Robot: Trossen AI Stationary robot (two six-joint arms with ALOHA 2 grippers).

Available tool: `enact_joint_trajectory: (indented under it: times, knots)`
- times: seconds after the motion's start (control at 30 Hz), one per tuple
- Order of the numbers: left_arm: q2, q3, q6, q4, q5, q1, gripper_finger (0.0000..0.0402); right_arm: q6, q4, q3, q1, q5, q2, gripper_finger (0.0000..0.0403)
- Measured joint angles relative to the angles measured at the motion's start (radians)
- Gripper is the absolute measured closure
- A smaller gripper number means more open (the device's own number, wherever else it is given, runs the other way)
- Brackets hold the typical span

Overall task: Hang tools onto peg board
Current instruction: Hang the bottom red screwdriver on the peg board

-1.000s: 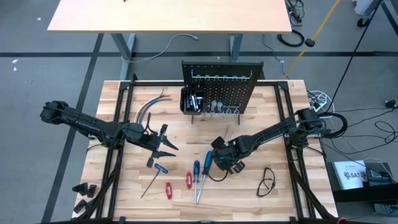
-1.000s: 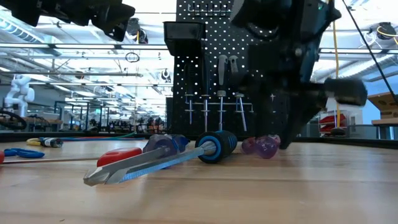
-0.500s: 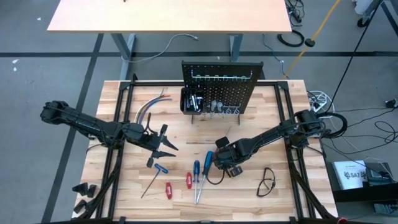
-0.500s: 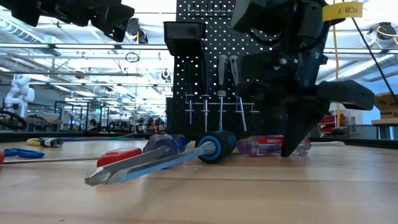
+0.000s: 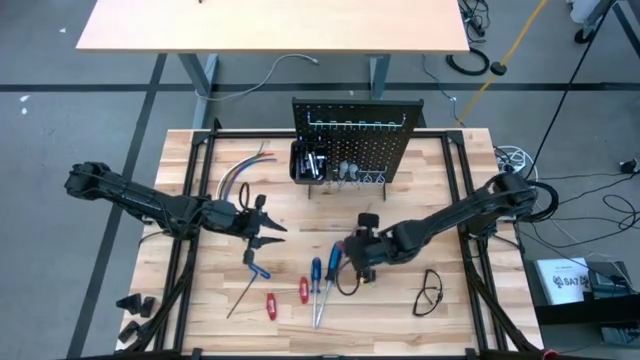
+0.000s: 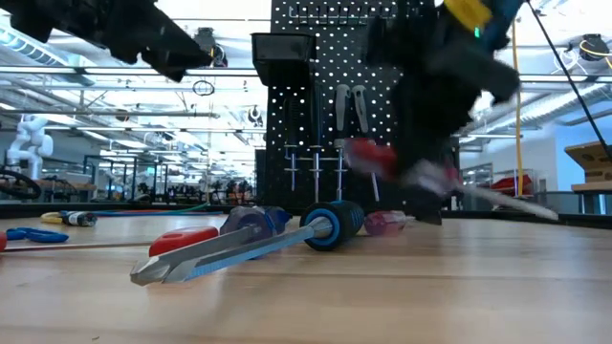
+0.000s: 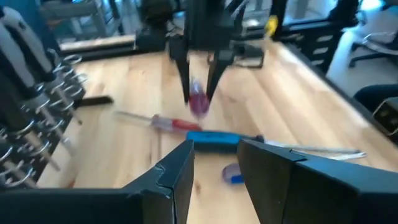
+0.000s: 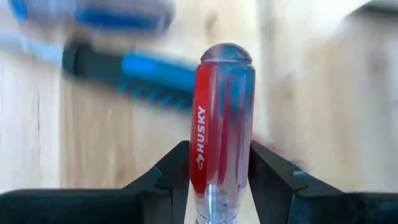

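The right wrist view shows the right hand [image 8: 219, 171] gripping a red-striped clear-handled screwdriver [image 8: 221, 118].

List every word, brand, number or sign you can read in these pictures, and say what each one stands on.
"HUSKY": white lettering running along the red and clear screwdriver handle, which the right gripper holds between its fingers.
White box on the floor beside the table: carries print, too small to read.
Nothing else is readable.
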Motion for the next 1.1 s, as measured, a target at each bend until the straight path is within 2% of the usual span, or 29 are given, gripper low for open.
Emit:
enact_joint_trajectory:
  times: [0.13, 0.37, 0.5, 0.6, 0.7, 0.77, 0.93, 1.1]
  knots:
    - [0.0, -0.004, 0.008, 0.015, -0.018, 0.0, 0.0272, 0.001, 0.064, 0.002, 0.028, 0.18, -0.099, 0.0279]
    - [0.0, -0.131, 0.052, 0.295, -0.021, 0.025, 0.0272, -0.04, 0.147, 0.002, 0.086, 0.474, -0.227, 0.0279]
    - [0.0, -0.172, 0.034, 0.395, -0.021, 0.066, 0.0272, -0.056, 0.151, 0.002, 0.119, 0.679, -0.257, 0.0279]
    - [0.0, -0.173, 0.026, 0.399, -0.021, 0.085, 0.0272, -0.052, 0.155, 0.001, 0.125, 0.86, -0.26, 0.0279]
    - [0.0, -0.169, 0.027, 0.402, -0.021, 0.088, 0.0272, 0.029, 0.175, -0.036, 0.121, 0.994, -0.26, 0.0277]
    - [0.0, -0.169, 0.029, 0.4, -0.02, 0.088, 0.0272, 0.118, 0.173, -0.074, 0.111, 1.013, -0.26, 0.0277]
    - [0.0, -0.169, 0.056, 0.4, -0.02, 0.092, 0.0272, 0.323, 0.17, -0.17, 0.095, 0.979, -0.302, 0.0279]
    - [0.0, -0.169, 0.055, 0.401, -0.013, 0.099, 0.0272, 0.325, 0.181, -0.2, 0.096, 0.987, -0.415, 0.0279]
